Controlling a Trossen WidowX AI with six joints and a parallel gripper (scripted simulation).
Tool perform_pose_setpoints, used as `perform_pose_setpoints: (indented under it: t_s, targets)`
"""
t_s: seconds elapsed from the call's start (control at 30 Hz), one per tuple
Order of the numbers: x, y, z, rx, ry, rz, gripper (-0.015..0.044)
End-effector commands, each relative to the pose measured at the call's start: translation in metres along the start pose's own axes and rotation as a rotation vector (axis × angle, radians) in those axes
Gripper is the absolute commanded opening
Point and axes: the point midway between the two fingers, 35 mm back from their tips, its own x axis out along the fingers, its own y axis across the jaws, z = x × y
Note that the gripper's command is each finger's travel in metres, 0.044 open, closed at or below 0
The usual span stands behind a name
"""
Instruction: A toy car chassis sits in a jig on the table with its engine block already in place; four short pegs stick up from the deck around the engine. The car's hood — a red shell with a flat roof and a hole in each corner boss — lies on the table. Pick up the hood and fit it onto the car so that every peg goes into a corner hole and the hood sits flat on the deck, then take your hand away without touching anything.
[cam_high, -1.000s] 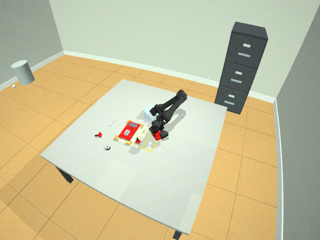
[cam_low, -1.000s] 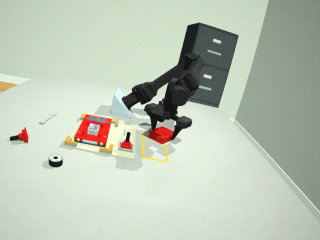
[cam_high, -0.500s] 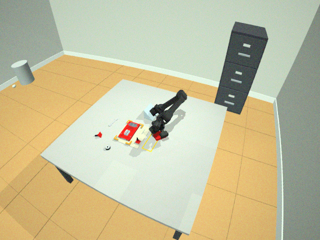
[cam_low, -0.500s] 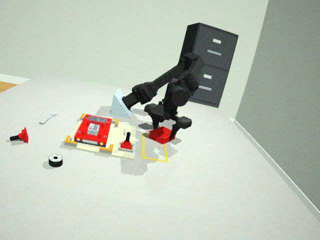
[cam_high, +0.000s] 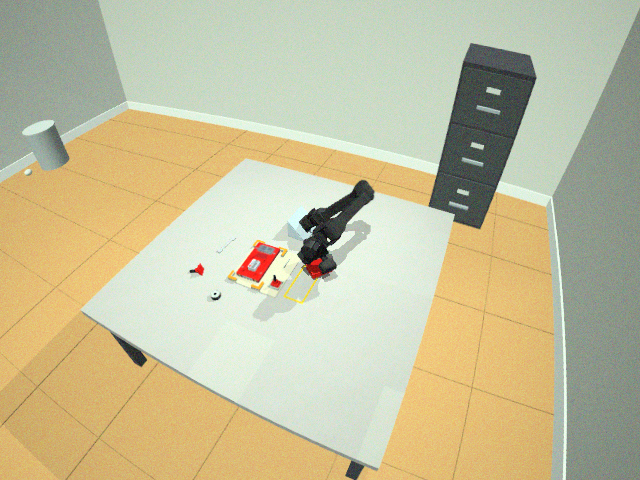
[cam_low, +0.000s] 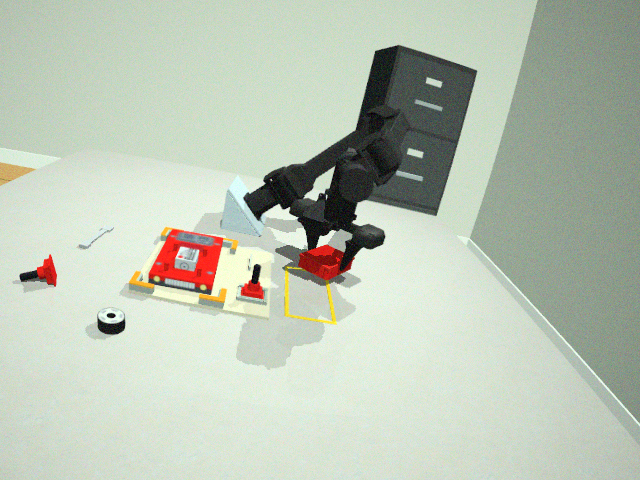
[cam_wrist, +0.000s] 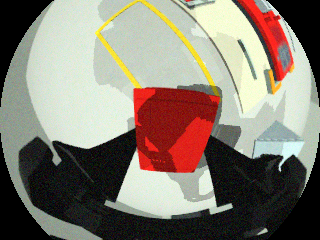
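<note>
The red hood (cam_high: 313, 269) (cam_low: 319, 262) (cam_wrist: 175, 130) is between the fingers of my gripper (cam_low: 329, 258) (cam_wrist: 172, 134), which is shut on its two sides. The hood is at or just above the table, over one end of the yellow outline; any small gap below it is hard to tell. The red chassis (cam_high: 266, 259) (cam_low: 207, 269) (cam_wrist: 272, 30) sits in the cream jig (cam_high: 283, 266) (cam_low: 229, 281) between orange corner brackets. The grey engine block (cam_high: 253, 265) (cam_low: 186, 259) is on its deck. The pegs and hood holes are too small to make out.
A red piece with a black stem (cam_high: 276, 282) (cam_low: 252, 290) stands on the jig's near right part. Another red piece (cam_low: 49, 271), a wheel (cam_high: 215, 295) (cam_low: 111, 322) and a wrench (cam_low: 96, 237) lie left. A pale blue wedge (cam_low: 237, 214) (cam_wrist: 277, 145) stands behind the jig.
</note>
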Motion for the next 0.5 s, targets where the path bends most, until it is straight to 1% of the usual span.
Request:
perform_pose_setpoints:
  t_s: [0.0, 0.47]
  targets:
    - [-0.011, 0.002, 0.001, -0.008, -0.002, 0.005, 0.0000]
    - [-0.062, 0.002, 0.001, -0.006, -0.003, 0.002, 0.0000]
